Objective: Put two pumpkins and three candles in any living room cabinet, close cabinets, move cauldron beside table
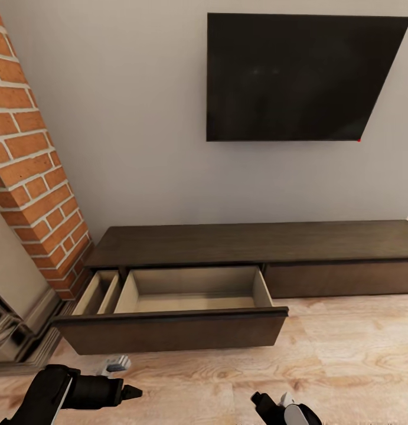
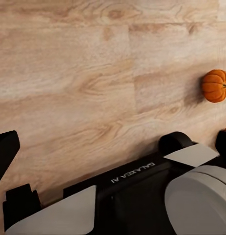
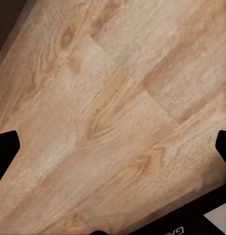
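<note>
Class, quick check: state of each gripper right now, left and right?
Left gripper: open, holding nothing, above bare floor.
Right gripper: open, holding nothing, fingers spread wide.

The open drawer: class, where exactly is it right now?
In the head view, the open drawer juts from the cabinet's left end, beside the brick column, below the wall screen.

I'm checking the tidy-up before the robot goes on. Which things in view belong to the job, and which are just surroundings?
Part of the job:
- cabinet, one drawer pulled open, its large compartment bare
- pumpkin lying on the plank floor

Just surroundings:
- wall-mounted TV
- brick column
</note>
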Motion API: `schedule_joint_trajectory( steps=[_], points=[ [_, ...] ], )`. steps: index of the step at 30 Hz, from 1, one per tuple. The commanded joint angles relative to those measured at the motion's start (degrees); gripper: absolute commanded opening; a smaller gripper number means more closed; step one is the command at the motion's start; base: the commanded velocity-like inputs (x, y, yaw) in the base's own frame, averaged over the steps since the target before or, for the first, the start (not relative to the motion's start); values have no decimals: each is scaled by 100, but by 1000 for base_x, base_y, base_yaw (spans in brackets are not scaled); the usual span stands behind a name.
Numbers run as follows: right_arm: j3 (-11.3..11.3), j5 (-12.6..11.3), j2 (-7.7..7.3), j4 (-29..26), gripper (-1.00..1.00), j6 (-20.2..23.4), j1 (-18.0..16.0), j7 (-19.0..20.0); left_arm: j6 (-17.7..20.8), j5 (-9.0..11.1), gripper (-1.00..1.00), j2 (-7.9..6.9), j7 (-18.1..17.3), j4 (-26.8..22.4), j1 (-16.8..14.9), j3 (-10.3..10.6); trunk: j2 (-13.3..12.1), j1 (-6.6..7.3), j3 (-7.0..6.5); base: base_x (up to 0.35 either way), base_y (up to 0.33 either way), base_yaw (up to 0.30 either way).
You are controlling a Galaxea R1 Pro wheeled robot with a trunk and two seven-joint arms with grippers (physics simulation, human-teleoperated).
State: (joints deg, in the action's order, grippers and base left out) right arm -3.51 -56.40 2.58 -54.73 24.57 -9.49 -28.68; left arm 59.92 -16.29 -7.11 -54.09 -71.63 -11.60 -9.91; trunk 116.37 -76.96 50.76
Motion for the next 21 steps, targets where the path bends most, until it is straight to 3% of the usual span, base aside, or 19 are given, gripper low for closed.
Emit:
schedule_joint_trajectory(
  steps=[1,5,12,21],
  points=[
    [0,-7,-1,-1,100,1,0,1,-1,1,100,9,27,-2,0,-1,0,0,0,0,0,-218],
    [6,-17,-3,11,100,3,0,2,3,36,100,29,57,-56,0,-4,0,0,0,0,-33,-256],
    [-4,-20,-3,23,100,4,0,2,5,-1,100,254,77,-94,0,20,0,0,0,-33,-170,-281],
    [-11,-16,-1,32,100,-5,0,3,2,-8,100,285,79,-97,0,15,0,0,0,25,-57,-285]
  ],
)
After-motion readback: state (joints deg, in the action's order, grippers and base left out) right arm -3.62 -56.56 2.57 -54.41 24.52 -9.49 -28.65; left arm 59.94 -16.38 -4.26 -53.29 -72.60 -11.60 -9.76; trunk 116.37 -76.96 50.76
